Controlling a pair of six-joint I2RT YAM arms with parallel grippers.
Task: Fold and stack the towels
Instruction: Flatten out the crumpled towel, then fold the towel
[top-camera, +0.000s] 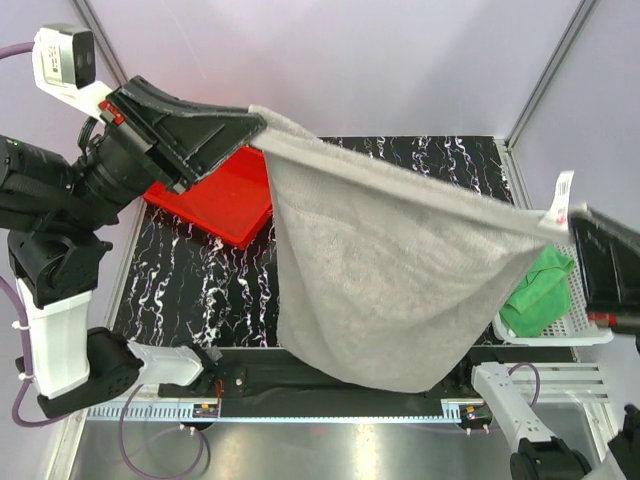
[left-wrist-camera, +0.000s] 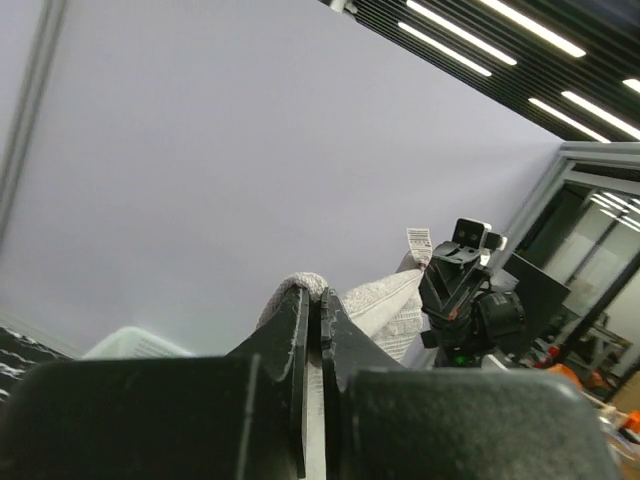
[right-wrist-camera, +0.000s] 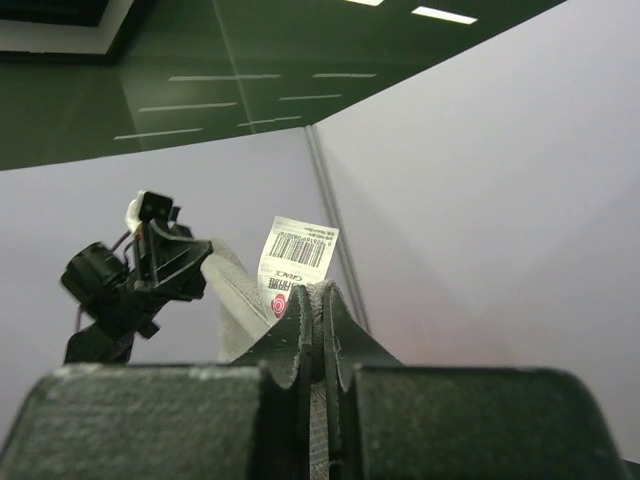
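The left pincer (top-camera: 258, 130) is clamping one top corner of a pale, greyish-white terry cloth towel (top-camera: 390, 270). The right pincer (top-camera: 562, 220) is clamping the opposite top corner, just beside the small printed paper label (top-camera: 563, 193). In both wrist views the jaws are pressing together with cloth pinched between them.

The towel is hanging in the air between the two arms, above the black, white-veined table (top-camera: 180, 280). Its top edge is running from upper left down to the right with a slight sag, and the body is draping toward the near edge. Whether the lower hem is touching anything cannot be told.

The cloth is looking light, limp and not at all fragile, since it is drooping freely wherever nothing is holding it. The looped terry surface is probably giving the pads plenty of friction, so slipping seems unlikely as long as the pinch is biting into the hemmed corner and not only the label. Corners and hems are the sensible places to hold, as a grip mid-cloth would just be gathering a bunch.

A bright green cloth towel (top-camera: 540, 285) is lying crumpled in a white mesh plastic basket (top-camera: 575, 330) on the right. A flat red plastic tray (top-camera: 225, 195) is sitting at the far left, partly behind the hanging towel.
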